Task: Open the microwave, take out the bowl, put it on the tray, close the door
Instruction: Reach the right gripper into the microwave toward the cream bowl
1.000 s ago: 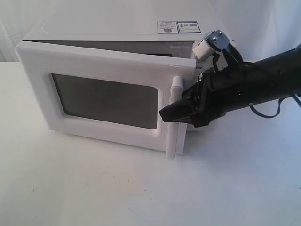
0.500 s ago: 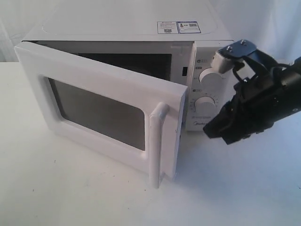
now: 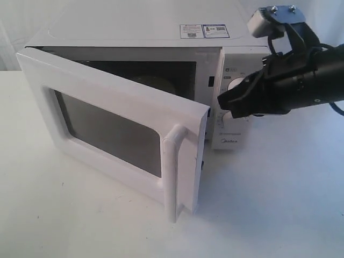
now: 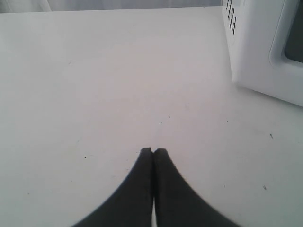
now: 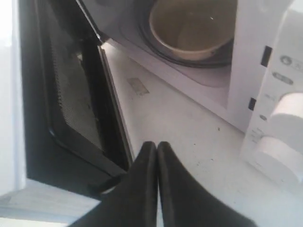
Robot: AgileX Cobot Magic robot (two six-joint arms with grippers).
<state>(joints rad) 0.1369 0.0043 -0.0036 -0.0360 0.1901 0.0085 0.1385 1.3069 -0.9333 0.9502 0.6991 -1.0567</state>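
I work on a flat white tabletop [image 3: 279, 215] that has a few small dark specks. Behind it hangs a pale white fabric backdrop [image 3: 11, 37] with soft folds. The light is bright and even.

White microwave [image 3: 134, 29]; cream-yellow bowl [image 5: 191, 28]; door [image 3: 113, 129] (black mesh inside).

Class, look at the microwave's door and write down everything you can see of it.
The door is a wide white panel, plastic by its look, with a dark rectangular window and a tall white vertical handle near its free edge. It stands well open and upright, hinged on the left side of the microwave. The right wrist view shows its black mesh inner face. The right gripper, shut, is by the dials and clear of it.
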